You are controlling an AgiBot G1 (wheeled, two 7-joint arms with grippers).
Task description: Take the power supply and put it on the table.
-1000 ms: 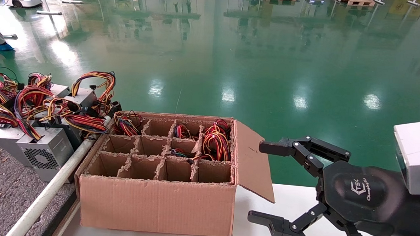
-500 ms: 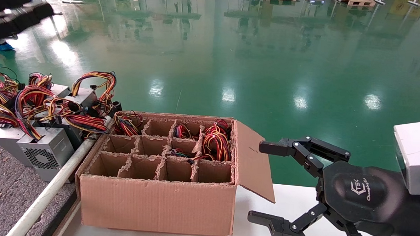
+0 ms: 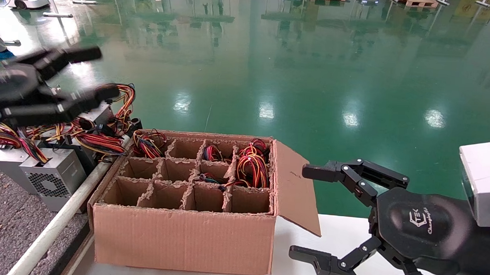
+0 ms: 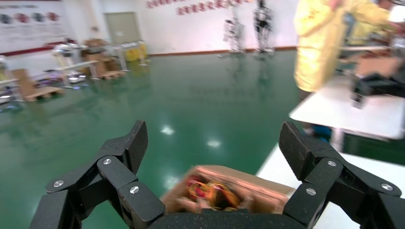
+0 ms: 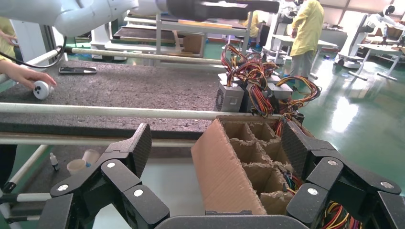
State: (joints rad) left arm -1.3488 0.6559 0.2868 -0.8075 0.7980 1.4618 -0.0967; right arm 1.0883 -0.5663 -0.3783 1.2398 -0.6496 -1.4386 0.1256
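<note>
A divided cardboard box point(image 3: 182, 238) stands on the white tabletop. Bundles of red, yellow and black wires rise from its back cells, the thickest at the back right point(image 3: 251, 166). The metal bodies under them are hidden, so I cannot tell which one is the power supply. The table point(image 3: 1, 226) is the dark speckled surface left of the box, behind a white rail point(image 3: 55, 224). My left gripper point(image 3: 97, 73) hangs open and empty in the air above the table's units, left of the box point(image 4: 229, 191). My right gripper point(image 3: 303, 212) stands open and empty right of the box's flap.
Several grey units with tangled wires point(image 3: 49, 178) crowd the table's far corner next to the box. A person's hand holds a small white thing point(image 5: 40, 89) on the table's far part. People in yellow coats point(image 4: 325, 38) stand beyond. The box flap point(image 3: 294, 189) sticks out towards my right gripper.
My left gripper came in from the upper left and has dropped down and to the right, now over the units on the table. The right gripper and the box have not moved.
</note>
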